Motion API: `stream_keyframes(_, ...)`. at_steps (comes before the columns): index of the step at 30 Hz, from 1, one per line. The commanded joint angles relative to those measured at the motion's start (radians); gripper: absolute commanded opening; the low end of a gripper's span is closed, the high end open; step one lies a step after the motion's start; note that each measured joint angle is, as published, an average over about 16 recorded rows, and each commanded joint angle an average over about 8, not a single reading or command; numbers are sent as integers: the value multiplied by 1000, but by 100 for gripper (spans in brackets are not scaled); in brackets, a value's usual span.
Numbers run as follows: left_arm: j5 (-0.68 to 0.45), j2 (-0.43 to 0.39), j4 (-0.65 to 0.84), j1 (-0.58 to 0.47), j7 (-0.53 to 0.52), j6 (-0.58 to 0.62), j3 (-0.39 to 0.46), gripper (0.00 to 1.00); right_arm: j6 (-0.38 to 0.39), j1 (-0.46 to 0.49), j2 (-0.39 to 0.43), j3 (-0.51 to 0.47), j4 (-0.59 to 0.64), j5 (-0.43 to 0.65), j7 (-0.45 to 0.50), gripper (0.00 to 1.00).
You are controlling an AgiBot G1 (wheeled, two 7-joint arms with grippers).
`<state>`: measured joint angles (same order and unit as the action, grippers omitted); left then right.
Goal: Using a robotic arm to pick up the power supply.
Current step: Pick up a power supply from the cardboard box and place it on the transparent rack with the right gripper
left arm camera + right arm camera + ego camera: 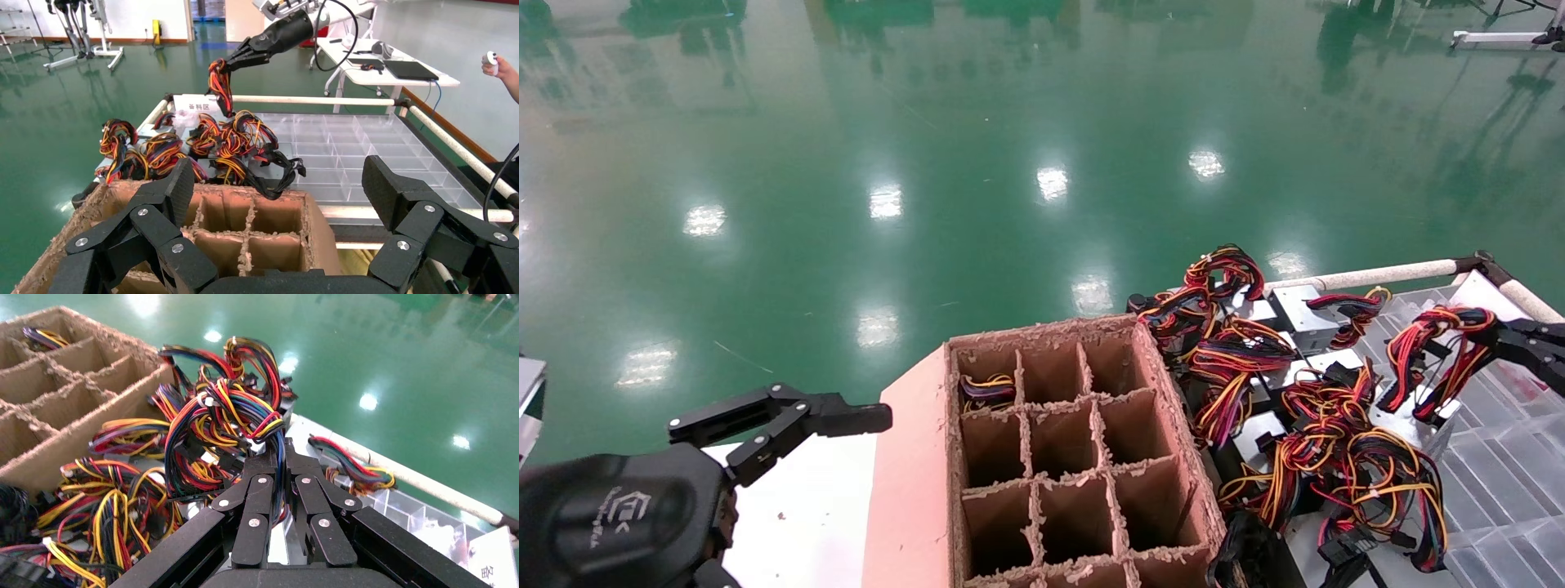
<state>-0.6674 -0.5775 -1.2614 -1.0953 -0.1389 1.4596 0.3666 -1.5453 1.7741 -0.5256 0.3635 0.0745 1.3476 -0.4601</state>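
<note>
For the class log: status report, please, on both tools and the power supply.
Right tool shut on power supply wires. Left tool open, parked by divider box. Neighbouring wire bundles crowd it.

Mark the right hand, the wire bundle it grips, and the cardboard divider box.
right hand (283,454), right wrist view, fingertips
wire bundle (1430,343), head view, red-yellow strands
cardboard divider box (916,457), head view, outer side wall

- Cardboard divider box, near centre, open cells
- Clear compartment tray, right
- Glossy green floor, far
- White table w/ laptop, far right
</note>
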Motion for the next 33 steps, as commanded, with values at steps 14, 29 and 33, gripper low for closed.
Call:
stream_keyframes(14, 0, 0, 0, 0, 0, 0, 0, 100, -38, -79, 66, -15, -5, -5, 9, 0)
stream_keyframes(29, 0, 0, 0, 0, 0, 0, 0, 100, -45, -125, 157, -37, -56, -16, 16, 0)
stream_keyframes(33, 0, 0, 0, 0, 0, 0, 0, 100, -43, -137, 162, -40, -69, -19, 19, 0)
